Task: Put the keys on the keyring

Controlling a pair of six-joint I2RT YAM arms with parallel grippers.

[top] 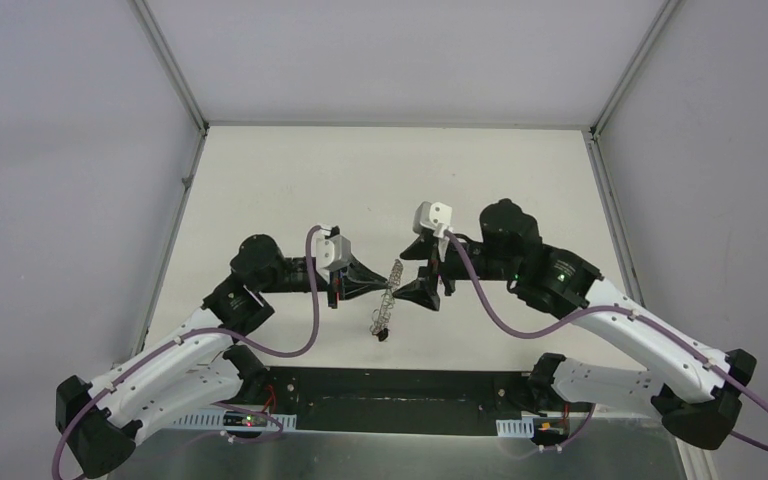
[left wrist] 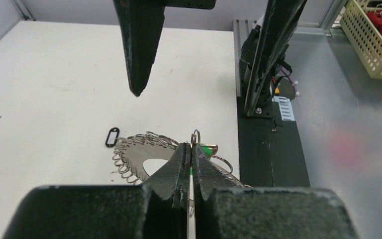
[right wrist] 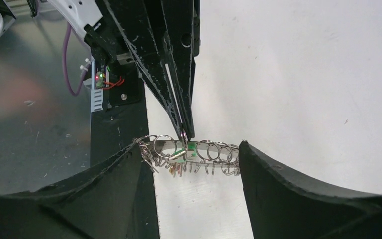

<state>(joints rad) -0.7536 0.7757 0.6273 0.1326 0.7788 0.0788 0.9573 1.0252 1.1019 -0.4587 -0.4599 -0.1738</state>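
Your L gripper (left wrist: 191, 148) is pinched shut on the keyring (top: 388, 292) rim, green-tag key (left wrist: 207, 149) right at the pinch, ring edge-on btwn both grippers, R gripper (right wrist: 188, 145) jaws spread astride it.

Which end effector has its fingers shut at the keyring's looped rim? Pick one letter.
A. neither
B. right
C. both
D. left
D: the left end effector has its fingers pressed together at the looped edge of the keyring, while the right end effector stands with its fingers wide apart.
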